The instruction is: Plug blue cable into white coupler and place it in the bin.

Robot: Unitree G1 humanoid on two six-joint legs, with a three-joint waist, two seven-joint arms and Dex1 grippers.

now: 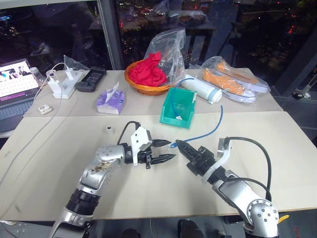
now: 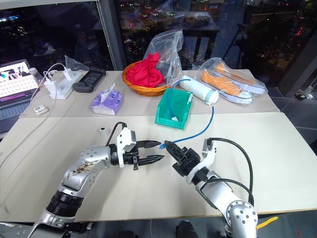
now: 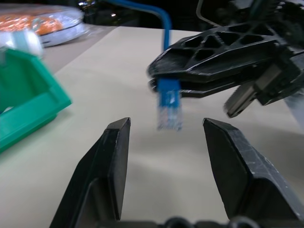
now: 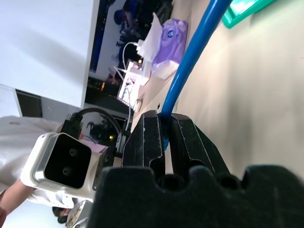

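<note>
My right gripper (image 1: 179,144) is shut on the blue cable (image 1: 210,132) just behind its clear plug (image 3: 169,111), holding it a little above the table. The cable trails back toward the teal-green bin (image 1: 184,97). Directly facing it, my left gripper (image 1: 169,150) stands open, one finger on either side of the plug and neither touching it. A tiny white piece, likely the white coupler (image 1: 108,130), lies on the table to the left of the left arm. In the right wrist view the cable (image 4: 190,61) runs out from between the closed fingers (image 4: 147,142).
Behind the bin are an orange wicker basket (image 1: 146,82) with red cloth, a white roll (image 1: 200,90) and bagged orange shoes (image 1: 235,82). A purple tissue pack (image 1: 110,101), a white charger block (image 1: 64,85), a black device (image 1: 91,79) and a laptop (image 1: 15,87) sit at the back left.
</note>
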